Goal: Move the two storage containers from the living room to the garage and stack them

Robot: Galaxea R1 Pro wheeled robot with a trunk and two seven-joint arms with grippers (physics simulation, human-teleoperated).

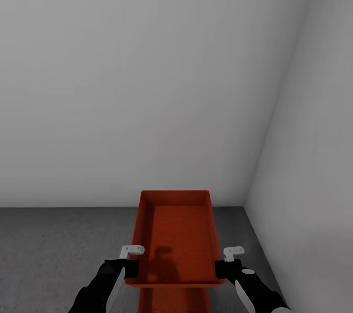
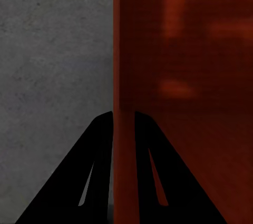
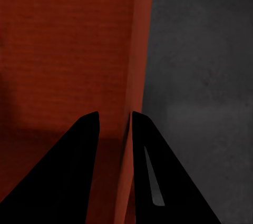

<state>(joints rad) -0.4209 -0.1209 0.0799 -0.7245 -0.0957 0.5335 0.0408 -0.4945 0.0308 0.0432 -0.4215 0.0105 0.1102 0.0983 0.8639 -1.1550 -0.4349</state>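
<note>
In the garage, I hold one red-orange storage container [image 1: 179, 234] level above the dark grey floor [image 1: 59, 249], near the room's corner. My left gripper [image 1: 128, 266] is shut on its left side wall, and in the left wrist view the black fingers [image 2: 100, 145] straddle that thin wall [image 2: 122, 76]. Over on the opposite side wall my right gripper [image 1: 224, 266] is shut too, its fingers [image 3: 139, 145] pinching the wall [image 3: 138, 50]. Directly below the held bin, part of the second storage container [image 1: 176, 302] shows at the head view's lower edge, mostly hidden.
A pale grey wall [image 1: 147, 82] rises just beyond the bins. A second grey wall [image 1: 314, 156] closes the right side, forming a corner. Bare concrete floor [image 2: 52, 66] stretches to the left, with a narrower strip [image 3: 205, 76] on the right.
</note>
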